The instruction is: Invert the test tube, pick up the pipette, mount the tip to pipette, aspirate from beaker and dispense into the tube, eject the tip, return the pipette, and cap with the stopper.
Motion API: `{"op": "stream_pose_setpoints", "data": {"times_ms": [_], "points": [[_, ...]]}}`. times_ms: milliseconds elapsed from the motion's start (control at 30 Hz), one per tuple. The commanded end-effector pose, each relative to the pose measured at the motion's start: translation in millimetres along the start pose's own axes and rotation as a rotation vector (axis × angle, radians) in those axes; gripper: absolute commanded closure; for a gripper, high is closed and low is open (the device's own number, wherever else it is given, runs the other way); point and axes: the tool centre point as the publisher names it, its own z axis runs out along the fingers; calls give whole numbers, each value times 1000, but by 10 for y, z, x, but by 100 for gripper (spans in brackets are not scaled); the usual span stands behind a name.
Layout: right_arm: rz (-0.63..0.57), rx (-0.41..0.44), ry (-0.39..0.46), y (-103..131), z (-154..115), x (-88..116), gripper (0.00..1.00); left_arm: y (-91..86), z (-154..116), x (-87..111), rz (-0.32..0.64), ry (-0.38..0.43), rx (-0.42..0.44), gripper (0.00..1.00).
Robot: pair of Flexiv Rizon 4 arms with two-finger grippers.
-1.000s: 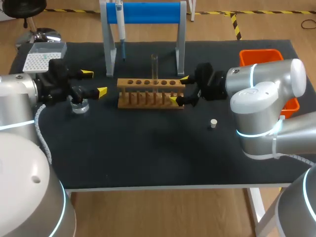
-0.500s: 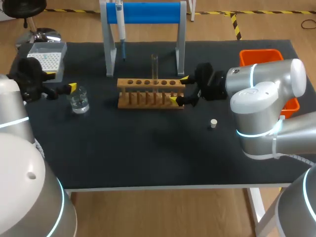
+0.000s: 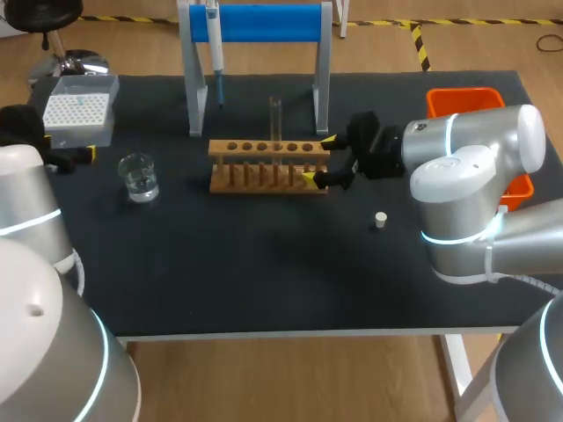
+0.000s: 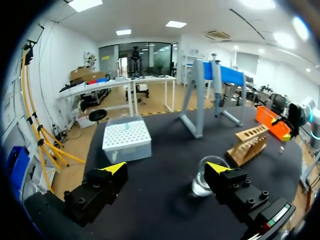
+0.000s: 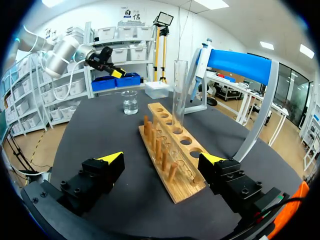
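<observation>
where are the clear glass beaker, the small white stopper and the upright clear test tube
clear glass beaker (image 3: 139, 178), head view, on its glass wall
small white stopper (image 3: 380, 220), head view, on its side
upright clear test tube (image 3: 275, 123), head view, on its glass wall

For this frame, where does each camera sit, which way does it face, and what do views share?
Head view: above and behind the robot, looking down on the table; left arm comes in at the left, right arm at the right.
Left wrist view: on the left arm, looking along the open left tool, between the tip box and the beaker towards the table's far edge.
Right wrist view: on the right arm, looking along the open right tool straddling the rack's end, towards the beaker.
All three share rack, beaker and blue stand.
</observation>
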Motion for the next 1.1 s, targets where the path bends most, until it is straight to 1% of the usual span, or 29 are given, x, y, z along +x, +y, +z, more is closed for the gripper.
{"op": "stream_pose_setpoints", "data": {"times_ms": [33, 300, 367, 433, 600, 1100], "points": [[0, 1, 1, -1, -6, 0, 0, -21, 171, -74, -7, -110, -5, 0], [0, 1, 1, -1, -6, 0, 0, -95, 316, -254, -14, -142, -37, 0], [0, 1, 1, -1, -6, 0, 0, -116, 356, -277, -14, -146, -40, 0], [0, 1, 1, -1, -6, 0, 0, -132, 399, -305, -20, -174, -51, 0], [0, 1, 1, -1, -6, 0, 0, -172, 526, -378, -39, -189, -54, 0], [0, 1, 1, -1, -6, 0, 0, -327, 849, -587, -54, -197, -55, 0]]}}
